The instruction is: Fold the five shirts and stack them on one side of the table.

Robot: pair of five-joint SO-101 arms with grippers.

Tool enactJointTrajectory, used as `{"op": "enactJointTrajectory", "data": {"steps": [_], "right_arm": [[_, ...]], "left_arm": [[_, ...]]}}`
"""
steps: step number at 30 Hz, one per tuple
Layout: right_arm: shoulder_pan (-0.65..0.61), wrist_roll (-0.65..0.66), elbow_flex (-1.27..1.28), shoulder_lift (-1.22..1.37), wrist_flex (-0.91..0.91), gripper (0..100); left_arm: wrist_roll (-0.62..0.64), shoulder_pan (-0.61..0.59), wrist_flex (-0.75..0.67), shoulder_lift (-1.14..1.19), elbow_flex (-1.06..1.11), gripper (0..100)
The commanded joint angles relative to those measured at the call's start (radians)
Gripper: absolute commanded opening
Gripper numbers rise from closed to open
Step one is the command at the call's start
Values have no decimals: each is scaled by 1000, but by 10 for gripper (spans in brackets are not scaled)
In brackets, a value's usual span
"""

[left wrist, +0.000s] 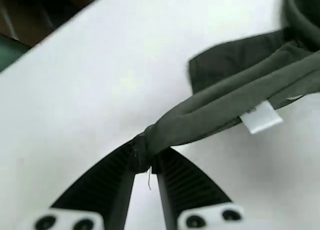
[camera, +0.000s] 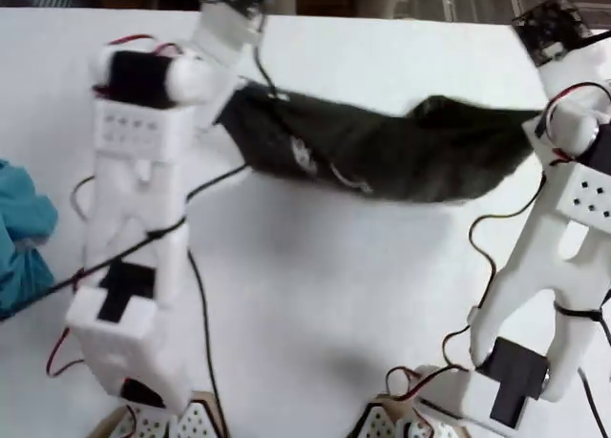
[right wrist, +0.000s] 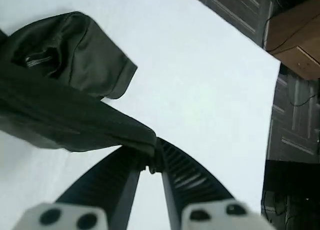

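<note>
Left gripper [left wrist: 145,162] and right gripper [right wrist: 150,164] each clamp one end of the dark shirt [camera: 401,156]; you see it stretched between them.

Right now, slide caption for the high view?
Left gripper and right gripper hold a dark green fabric shirt stretched over the white table; crumpled teal shirt at its edge.

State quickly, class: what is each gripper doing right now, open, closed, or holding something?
The left gripper: closed, pinching one end of the dark shirt.
The right gripper: closed, pinching the other end of the same shirt.
</note>
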Motion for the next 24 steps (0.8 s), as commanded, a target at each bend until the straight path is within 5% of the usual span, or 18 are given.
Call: {"op": "enactJointTrajectory", "data": {"steps": [1,15,24], "right_arm": [[-15,-51,-5,-117,-64,19],[-137,-140,-94,-484,-113,19],[-188,-209,-265,-332,-56,19]], "left_arm": [[-5,-54,12,-126,-39,20],[-6,-64,9,-486,-39,20],[29,-181,17,-519,-27,20]]}}
